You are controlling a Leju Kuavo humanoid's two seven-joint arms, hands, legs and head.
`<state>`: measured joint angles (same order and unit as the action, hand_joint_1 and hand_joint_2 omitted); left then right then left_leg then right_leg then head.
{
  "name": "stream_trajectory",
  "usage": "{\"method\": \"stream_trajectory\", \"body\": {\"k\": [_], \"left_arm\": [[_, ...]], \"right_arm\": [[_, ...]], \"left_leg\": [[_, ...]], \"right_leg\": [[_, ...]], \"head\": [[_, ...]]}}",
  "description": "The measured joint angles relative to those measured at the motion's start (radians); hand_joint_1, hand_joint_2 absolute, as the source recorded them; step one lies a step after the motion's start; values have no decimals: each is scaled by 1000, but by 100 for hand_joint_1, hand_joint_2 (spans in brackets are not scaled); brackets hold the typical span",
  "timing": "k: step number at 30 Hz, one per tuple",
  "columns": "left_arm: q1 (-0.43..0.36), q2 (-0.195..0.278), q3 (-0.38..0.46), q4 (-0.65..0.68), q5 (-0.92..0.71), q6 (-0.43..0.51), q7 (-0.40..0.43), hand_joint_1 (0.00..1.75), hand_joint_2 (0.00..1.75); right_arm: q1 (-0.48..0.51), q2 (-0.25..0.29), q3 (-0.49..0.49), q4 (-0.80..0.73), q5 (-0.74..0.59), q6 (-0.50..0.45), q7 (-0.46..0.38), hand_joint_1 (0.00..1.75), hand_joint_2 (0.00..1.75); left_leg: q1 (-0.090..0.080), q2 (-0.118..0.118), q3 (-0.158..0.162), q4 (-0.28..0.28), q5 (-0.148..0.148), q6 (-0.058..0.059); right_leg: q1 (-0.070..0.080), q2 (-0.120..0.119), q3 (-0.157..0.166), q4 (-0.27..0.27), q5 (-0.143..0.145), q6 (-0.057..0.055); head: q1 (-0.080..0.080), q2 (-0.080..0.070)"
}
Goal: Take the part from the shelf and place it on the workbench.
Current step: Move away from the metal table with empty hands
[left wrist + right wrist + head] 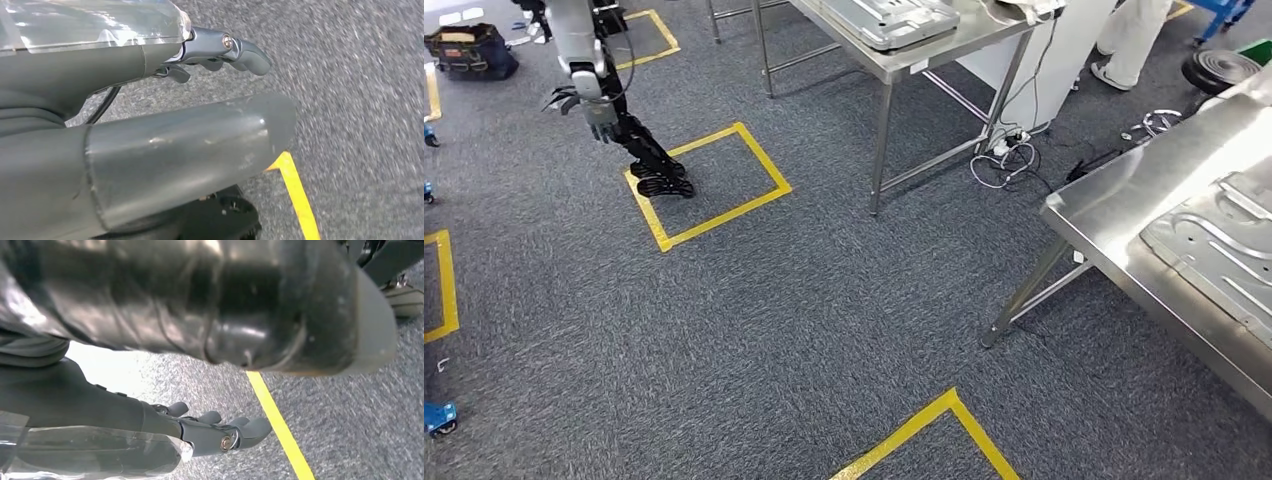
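Head view: a grey pressed sheet-metal part (pixel 1214 240) with raised ribs lies flat on the stainless-steel workbench (pixel 1114 205) at 3 o'clock. A second ribbed metal panel (pixel 889 20) sits on a farther steel table (pixel 969 40) at 12 o'clock. We cannot tell which of the two is the task's piece.

Left hand (pixel 190 145): thick grey thumb and dark fingers (pixel 247 50) lie stretched out and apart, with nothing between them. Below it are speckled grey carpet and a strip of yellow floor tape (pixel 297 195).

Right hand (pixel 210 432): its fingers (pixel 255 427) are loosely extended, slightly curved, and empty. It hangs over the same carpet beside a yellow tape line (pixel 277 427).

Neither hand touches a part; both have bare floor behind them.

At 10 o'clock in the head view a silver arm with a grey hand (pixel 584 100) hangs above black robot feet (pixel 662 180), which stand on the edge of a yellow tape square (pixel 769 170). At 1 o'clock a person's white-clad legs (pixel 1129 40) stand by loose cables (pixel 1004 155).
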<state>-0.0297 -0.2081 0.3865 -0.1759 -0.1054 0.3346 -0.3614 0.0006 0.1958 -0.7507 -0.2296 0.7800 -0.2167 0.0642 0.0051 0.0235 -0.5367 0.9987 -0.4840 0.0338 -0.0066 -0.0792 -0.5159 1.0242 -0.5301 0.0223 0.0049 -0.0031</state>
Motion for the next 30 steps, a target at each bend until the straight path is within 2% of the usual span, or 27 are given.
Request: {"method": "stream_trajectory", "body": {"k": [2, 3, 4, 5, 6, 7, 8, 10, 11, 12, 14, 15, 16, 18, 19, 20, 21, 22, 23, 25, 26, 27, 29, 30], "left_arm": [[-3, 0, 0, 0, 0, 0, 0, 0, 0], [-4, -1, 0, 0, 0, 0, 0, 0, 0], [-5, -1, 0, 0, 0, 0, 0, 0, 0], [-5, -1, 1, 0, 0, 0, 0, 0, 0], [-4, -1, 1, 0, 0, 0, 0, 0, 0], [-3, -1, 1, 0, 1, 0, 0, 0, 0], [-3, -2, 1, 0, 1, 0, 0, 0, 0], [-4, -3, 1, 0, 1, -1, 0, 0, 0], [-5, -4, 2, 0, 1, -1, 0, 0, 0], [-5, -4, 2, 0, 1, -1, 0, 0, 0], [-3, -4, 2, 0, 0, -1, -1, 0, 0], [-2, -4, 2, 0, 0, -1, -1, 0, 0], [-2, -4, 2, 0, 0, -1, -1, 0, 0], [-4, -4, 2, 0, 0, -1, -2, 0, 0], [-4, -4, 2, 0, 0, -1, -2, 0, 0], [-4, -4, 3, 0, -1, -1, -2, 0, 0], [-3, -4, 3, 0, -1, -1, -2, 0, 0], [-1, -4, 3, 0, -1, -1, -2, 0, 0], [0, -4, 3, 0, -1, -1, -2, 0, 0], [-1, -4, 3, 0, -1, -1, -2, 0, 0], [-3, -4, 3, 0, -1, -1, -2, 0, 0], [-4, -4, 3, 0, -1, -1, -2, 0, 0], [-3, -4, 3, 0, -1, -1, -2, 0, 0], [-1, -4, 3, 0, -1, -1, -1, 0, 0]], "right_arm": [[2, -1, 0, 0, 0, 0, 2, 0, 0], [3, -1, 0, 0, 0, 0, 3, 0, 0], [4, -2, 0, 0, 0, 0, 4, 0, 0], [5, -2, 0, 0, 0, 1, 4, 0, 0], [5, -2, 0, 0, 0, 1, 5, 0, 0], [6, -2, 0, 0, 0, 1, 5, 0, 0], [6, -2, -1, 0, 1, 0, 5, 0, 0], [7, -3, -1, 0, 2, -2, 6, 0, 0], [8, -3, -1, 0, 4, -4, 7, 0, 0], [7, -3, -2, 0, 5, -5, 8, 0, 0], [4, -3, -2, 0, 8, -8, 9, 0, 0], [3, -2, -2, 0, 10, -9, 10, 0, 0], [4, -2, -2, 0, 11, -9, 12, 0, 0], [6, -2, -4, 0, 14, -9, 14, 0, 0], [8, -2, -4, 0, 16, -9, 15, 0, 0], [8, -2, -6, 0, 16, -9, 16, 0, 0], [8, -2, -6, 0, 16, -9, 16, 0, 0], [8, -2, -7, 0, 17, -9, 17, 0, 0], [7, -2, -7, 0, 17, -9, 17, 0, 0], [6, -2, -7, 0, 17, -9, 17, 0, 0], [6, -2, -7, 0, 16, -9, 17, 0, 0], [5, -2, -8, 0, 16, -9, 17, 0, 0], [1, -1, -9, 0, 17, -9, 17, 0, 0], [0, -1, -9, 0, 17, -9, 17, 0, 0]], "left_leg": [[4, -15, 0, -6, 8, 9], [4, -24, -3, -5, 10, 12], [3, -33, -5, -5, 11, 14], [3, -43, -7, -3, 11, 15], [3, -55, -7, -2, 12, 15], [3, -67, -7, 0, 11, 14], [3, -81, -6, 2, 11, 13], [2, -105, -9, 8, 10, 6], [2, -115, -12, 11, 10, 0], [3, -124, -16, 11, 11, -7], [6, -140, -22, 10, 14, -21], [5, -131, -26, 17, 9, -26], [5, -112, -38, 41, -8, -30], [4, -60, -88, 147, -69, -35], [5, -45, -120, 215, -101, -38], [6, -37, -144, 269, -120, -40], [6, -32, -152, 290, -120, -41], [7, -28, -141, 273, -102, -40], [6, -20, -109, 218, -71, -38], [-1, 25, -32, 77, -21, -28], [-5, 43, -8, 30, -10, -22], [-9, 55, 1, 8, -9, -18], [-11, 37, -1, 3, -8, -9], [-9, 26, 1, -2, -4, -4]], "right_leg": [[-5, 52, -39, 89, -59, 9], [-6, 67, -71, 156, -94, 11], [-7, 73, -102, 220, -120, 12], [-8, 74, -123, 260, -128, 13], [-8, 75, -129, 267, -115, 14], [-10, 78, -113, 231, -83, 13], [-11, 88, -84, 165, -40, 11], [-14, 133, -27, 36, 13, 5], [-14, 149, -14, 4, 21, 2], [-12, 157, -11, -4, 19, -2], [-11, 136, -10, -9, 23, -12], [-12, 124, -9, -13, 26, -20], [-14, 110, -7, -18, 29, -28], [-13, 82, -7, -22, 30, -39], [-10, 67, -8, -22, 30, -41], [-8, 52, -9, -21, 29, -42], [-7, 38, -9, -21, 28, -42], [-6, 25, -9, -20, 26, -42], [-5, 13, -6, -20, 25, -40], [-1, -8, 0, -19, 20, -35], [1, -18, 3, -18, 17, -30], [3, -26, 6, -18, 15, -26], [5, -45, 12, -21, 14, -16], [3, -39, 14, -17, 9, -10]], "head": [[0, 0], [0, 0], [0, 0], [0, 0], [0, 0], [0, 0], [0, 0], [0, 0], [0, 0], [0, 0], [0, 0], [0, 0], [-1, 0], [-3, 0], [-3, 0], [-3, 0], [-3, 0], [-3, 0], [-3, 0], [-3, 0], [-3, 0], [-3, 0], [-3, 0], [-3, 0]]}}
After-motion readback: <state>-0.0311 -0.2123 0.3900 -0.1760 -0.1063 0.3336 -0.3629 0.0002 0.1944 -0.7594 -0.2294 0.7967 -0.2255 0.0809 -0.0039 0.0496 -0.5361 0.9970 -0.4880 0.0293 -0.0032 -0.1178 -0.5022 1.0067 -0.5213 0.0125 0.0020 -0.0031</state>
